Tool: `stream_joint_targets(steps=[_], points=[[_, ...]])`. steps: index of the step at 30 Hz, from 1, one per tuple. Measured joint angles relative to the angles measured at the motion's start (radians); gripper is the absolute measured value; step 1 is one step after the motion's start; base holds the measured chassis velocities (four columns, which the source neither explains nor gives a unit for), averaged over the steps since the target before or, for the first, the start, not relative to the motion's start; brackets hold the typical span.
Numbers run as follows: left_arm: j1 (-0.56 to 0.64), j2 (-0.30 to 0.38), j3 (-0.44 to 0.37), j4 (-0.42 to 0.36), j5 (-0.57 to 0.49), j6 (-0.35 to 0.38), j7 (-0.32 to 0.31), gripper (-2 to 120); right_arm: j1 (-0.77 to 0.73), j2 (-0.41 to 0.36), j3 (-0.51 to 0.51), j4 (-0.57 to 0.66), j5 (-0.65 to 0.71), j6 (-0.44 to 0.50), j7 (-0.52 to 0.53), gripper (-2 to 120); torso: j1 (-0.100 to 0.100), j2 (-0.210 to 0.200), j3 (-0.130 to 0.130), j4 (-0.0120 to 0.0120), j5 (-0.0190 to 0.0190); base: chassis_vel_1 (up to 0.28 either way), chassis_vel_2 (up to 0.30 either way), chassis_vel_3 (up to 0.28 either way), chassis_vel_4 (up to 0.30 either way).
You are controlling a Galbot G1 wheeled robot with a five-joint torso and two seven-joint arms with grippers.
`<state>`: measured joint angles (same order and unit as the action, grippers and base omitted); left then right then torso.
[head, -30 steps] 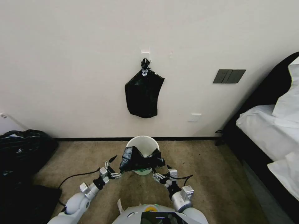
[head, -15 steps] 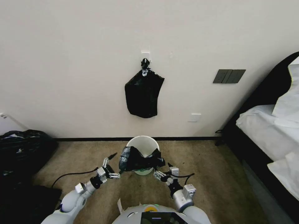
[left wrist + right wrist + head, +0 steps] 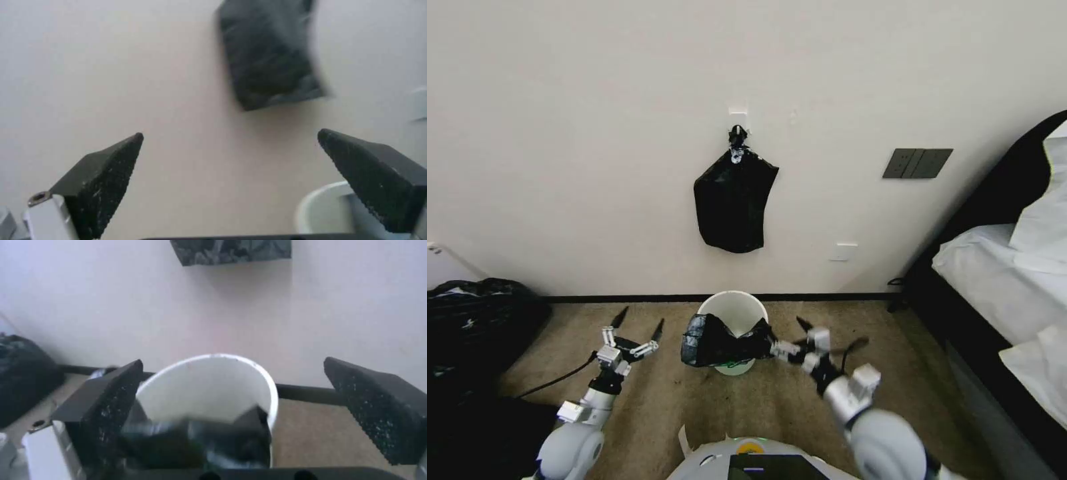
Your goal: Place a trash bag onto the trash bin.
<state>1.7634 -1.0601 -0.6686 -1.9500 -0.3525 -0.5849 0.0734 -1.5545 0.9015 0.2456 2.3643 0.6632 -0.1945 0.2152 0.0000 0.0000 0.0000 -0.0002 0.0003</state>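
Trash bag draped on near rim of trash bin; both claws open and clear.

The trash bag (image 3: pixel 720 341) hangs crumpled over the near edge of the trash bin (image 3: pixel 735 308), covering part of the rim only, so fitting appears incomplete; the left claw (image 3: pixel 630 333), jaws spread and empty, stands well apart to the bag's left; the right claw (image 3: pixel 802 337), also spread, sits just beside the bag's right corner, holding nothing.

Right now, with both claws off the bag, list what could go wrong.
1. The trash bag drapes only over the near rim of the trash bin; the far rim is bare, so it may slide off.
2. The open right claw sits close beside the bag and could snag it.
3. The open left claw is clear, leaving that side unsupported.
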Motion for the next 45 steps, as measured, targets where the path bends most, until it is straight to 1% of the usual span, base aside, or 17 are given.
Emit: stream_joint_targets(steps=[2, 3, 5, 6, 10, 11, 12, 13, 16, 20, 23, 25, 26, 30, 35, 40, 45], points=[[0.022, -0.022, -0.001, -0.032, 0.06, 0.044, -0.09, 100, 0.153, -0.058, 0.005, -0.035, 0.15, -0.105, -0.009, 100, 0.0, 0.0, 0.0, 0.0004, 0.0002, 0.0, 0.0, 0.0, 0.0], [0.022, -0.022, -0.001, -0.032, 0.06, 0.044, -0.09, 100, 0.153, -0.058, 0.005, -0.035, 0.15, -0.105, -0.009, 100, 0.0, 0.0, 0.0, 0.0004, 0.0002, 0.0, 0.0, 0.0, 0.0], [0.039, -0.044, -0.001, -0.049, 0.085, 0.064, -0.121, 100, 0.28, -0.099, -0.015, -0.079, 0.232, -0.17, -0.035, 100, 0.0, 0.0, 0.0, 0.0005, 0.0, 0.0, 0.0, 0.0, 0.0], [0.058, -0.063, 0.0, -0.063, 0.097, 0.08, -0.139, 100, 0.386, -0.13, -0.063, -0.123, 0.279, -0.22, -0.067, 100, 0.0, 0.0, 0.0, 0.0004, -0.0002, 0.0, 0.0, 0.0, 0.0], [0.083, -0.091, 0.002, -0.081, 0.111, 0.1, -0.158, 100, 0.532, -0.148, -0.146, -0.195, 0.301, -0.266, -0.111, 100, 0.0, 0.0, 0.0, 0.0003, 0.0002, 0.0, 0.0, 0.0, 0.0], [0.102, -0.116, 0.007, -0.091, 0.137, 0.124, -0.185, 100, 0.654, -0.143, -0.234, -0.28, 0.298, -0.287, -0.146, 100, 0.0, 0.0, 0.0, 0.0001, -0.0006, 0.0, 0.0, 0.0, 0.0], [0.11, -0.127, 0.01, -0.096, 0.147, 0.135, -0.197, 100, 0.702, -0.134, -0.272, -0.32, 0.294, -0.293, -0.158, 100, 0.0, 0.0, 0.0, 0.0003, -0.0001, 0.0, 0.0, 0.0, 0.0], [0.11, -0.127, 0.01, -0.096, 0.147, 0.135, -0.197, 100, 0.702, -0.134, -0.272, -0.32, 0.294, -0.293, -0.158, 100, 0.0, 0.0, 0.0, 0.0003, -0.0001, 0.0, 0.0, 0.0, 0.0], [0.143, -0.174, 0.016, -0.127, 0.169, 0.167, -0.232, 100, 0.879, -0.081, -0.428, -0.471, 0.286, -0.33, -0.194, 100, 0.0, 0.0, 0.0, 0.0003, 0.0, 0.0, 0.0, 0.0, 0.0], [0.169, -0.198, 0.017, -0.15, 0.178, 0.172, -0.238, 100, 1.026, -0.027, -0.543, -0.576, 0.263, -0.374, -0.221, 100, 0.0, 0.0, 0.0, 0.0003, -0.0005, 0.0, 0.0, 0.0, 0.0], [0.175, -0.208, 0.02, -0.155, 0.183, 0.173, -0.238, 100, 1.099, 0.002, -0.598, -0.642, 0.241, -0.401, -0.241, 100, 0.0, 0.0, 0.0, 0.0004, -0.0003, 0.0, 0.0, 0.0, 0.0], [0.18, -0.225, 0.033, -0.156, 0.194, 0.172, -0.235, 100, 1.218, 0.051, -0.693, -0.801, 0.199, -0.437, -0.307, 100, 0.0, 0.0, 0.0, 0.0002, -0.0004, 0.0, 0.0, 0.0, 0.0], [0.18, -0.225, 0.033, -0.156, 0.194, 0.172, -0.235, 100, 1.218, 0.051, -0.693, -0.801, 0.199, -0.437, -0.307, 100, 0.0, 0.0, 0.0, 0.0002, -0.0004, 0.0, 0.0, 0.0, 0.0], [0.178, -0.235, 0.048, -0.156, 0.201, 0.171, -0.233, 100, 1.301, 0.086, -0.788, -0.924, 0.143, -0.471, -0.435, 100, 0.0, 0.0, 0.0, 0.0, -0.0003, 0.0, 0.0, 0.0, 0.0], [0.176, -0.238, 0.057, -0.163, 0.207, 0.172, -0.231, 100, 1.335, 0.123, -0.831, -0.992, 0.104, -0.484, -0.518, 100, 0.0, 0.0, 0.0, -0.0001, -0.0002, 0.0, 0.0, 0.0, 0.0], [0.177, -0.243, 0.065, -0.167, 0.213, 0.173, -0.23, 100, 1.36, 0.17, -0.855, -1.058, 0.06, -0.478, -0.554, 100, 0.0, 0.0, 0.0, 0.0004, -0.0003, 0.0, 0.0, 0.0, 0.0], [0.178, -0.248, 0.068, -0.168, 0.216, 0.17, -0.23, 100, 1.379, 0.189, -0.881, -1.092, 0.015, -0.466, -0.587, 99, 0.0, 0.0, 0.0, 0.0003, -0.0004, 0.0, 0.0, 0.0, 0.0]])
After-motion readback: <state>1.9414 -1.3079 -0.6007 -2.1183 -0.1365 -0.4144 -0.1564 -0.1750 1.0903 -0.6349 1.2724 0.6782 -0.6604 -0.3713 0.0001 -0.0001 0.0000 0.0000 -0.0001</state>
